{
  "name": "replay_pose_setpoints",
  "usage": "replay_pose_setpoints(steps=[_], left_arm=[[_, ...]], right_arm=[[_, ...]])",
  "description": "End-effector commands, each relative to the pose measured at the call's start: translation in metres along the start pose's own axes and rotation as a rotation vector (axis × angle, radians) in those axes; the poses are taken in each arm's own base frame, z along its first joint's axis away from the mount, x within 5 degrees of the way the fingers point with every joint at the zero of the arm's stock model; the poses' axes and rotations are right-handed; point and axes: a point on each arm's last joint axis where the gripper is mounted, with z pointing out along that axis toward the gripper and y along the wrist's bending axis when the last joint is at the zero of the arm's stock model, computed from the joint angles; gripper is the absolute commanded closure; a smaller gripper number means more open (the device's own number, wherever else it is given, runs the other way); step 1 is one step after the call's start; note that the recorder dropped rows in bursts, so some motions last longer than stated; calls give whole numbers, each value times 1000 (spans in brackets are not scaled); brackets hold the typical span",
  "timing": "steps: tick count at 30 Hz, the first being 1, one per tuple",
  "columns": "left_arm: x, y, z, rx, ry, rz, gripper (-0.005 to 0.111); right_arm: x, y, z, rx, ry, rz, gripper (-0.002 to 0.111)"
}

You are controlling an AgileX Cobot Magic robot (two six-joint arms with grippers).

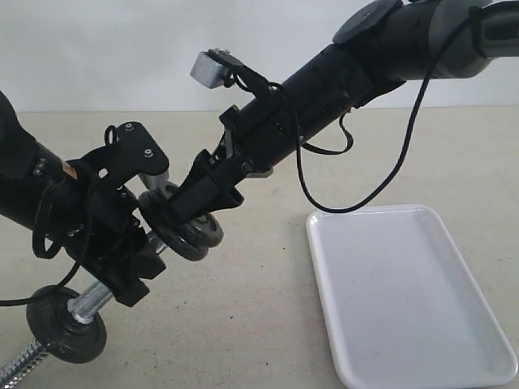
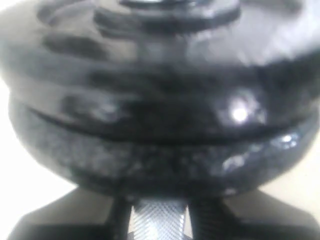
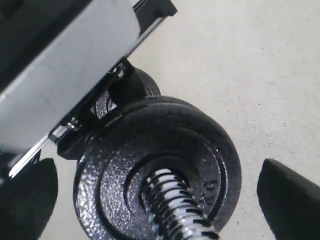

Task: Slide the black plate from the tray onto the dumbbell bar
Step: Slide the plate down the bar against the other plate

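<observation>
Right claw and arm are matte black, with looping black cable.

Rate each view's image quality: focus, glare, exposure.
Exterior view: even, soft light, sharp overall; the white tray is nearly washed out. Left wrist view: too close, the black plates are smeared out of focus, with one glare spot; only the dumbbell bar looks sharper. Right wrist view: plate texture and threads sharp, edge jaws dark blurs.
</observation>
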Motion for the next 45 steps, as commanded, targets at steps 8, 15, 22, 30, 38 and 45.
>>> replay_pose_setpoints(steps=[8, 15, 22, 30, 38, 45], left_arm=[[-43, 31, -34, -320, -454, -187, 102], [-41, 30, -33, -286, -447, -270, 102], [-41, 30, -33, -284, -446, -272, 102], [-40, 29, -32, -271, -431, -272, 102], [-41, 31, -33, -290, -452, -273, 102], [-41, 31, -33, -290, -452, -273, 102]], right_arm=[[-5, 3, 0, 17, -12, -2, 10], [-24, 4, -22, 247, -60, -66, 70], [-37, 21, -43, 314, -90, -103, 108], [-31, 20, -42, 315, -28, -75, 108], [-28, 24, -41, 270, 0, -85, 103], [-29, 22, -41, 290, -12, -76, 68]])
